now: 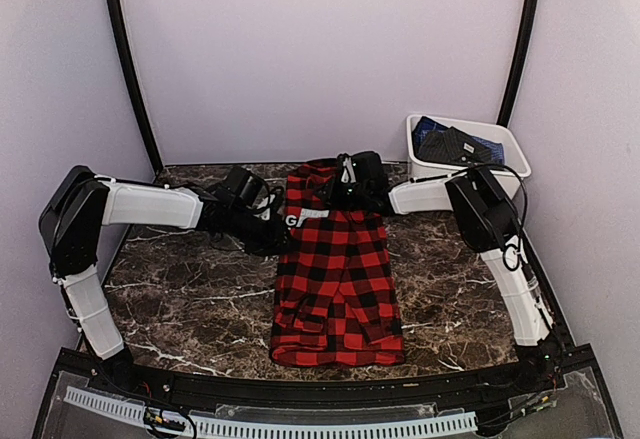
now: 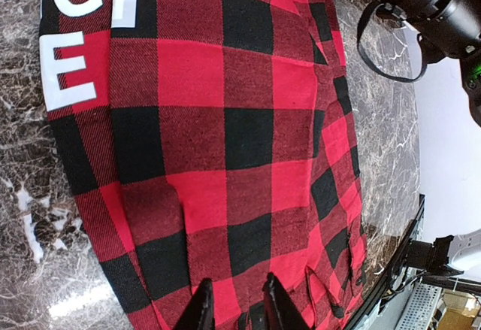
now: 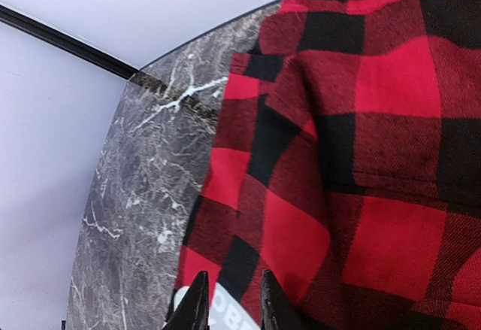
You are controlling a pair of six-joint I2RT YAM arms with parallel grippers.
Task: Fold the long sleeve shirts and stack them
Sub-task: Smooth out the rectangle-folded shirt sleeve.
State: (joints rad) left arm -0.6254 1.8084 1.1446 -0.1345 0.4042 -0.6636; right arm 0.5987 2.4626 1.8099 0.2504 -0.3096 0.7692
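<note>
Over shirt (image 2: pixel 225 142) — left gripper (image 2: pixel 234 311), narrow gap

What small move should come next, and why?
Probably pinch the shirt at its far collar end with the left hand and right hand, then fold toward the near hem: it lies as a long narrow strip, no sleeve sticking out, both hands over that end.

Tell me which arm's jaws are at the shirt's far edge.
The right gripper, over the red-and-black shirt's far edge; the left gripper sits at its left side by the white lettering.

Open tabletop (image 1: pixel 190 299) flanks shirt (image 1: pixel 335 279); tub (image 1: pixel 500 144) far right
</note>
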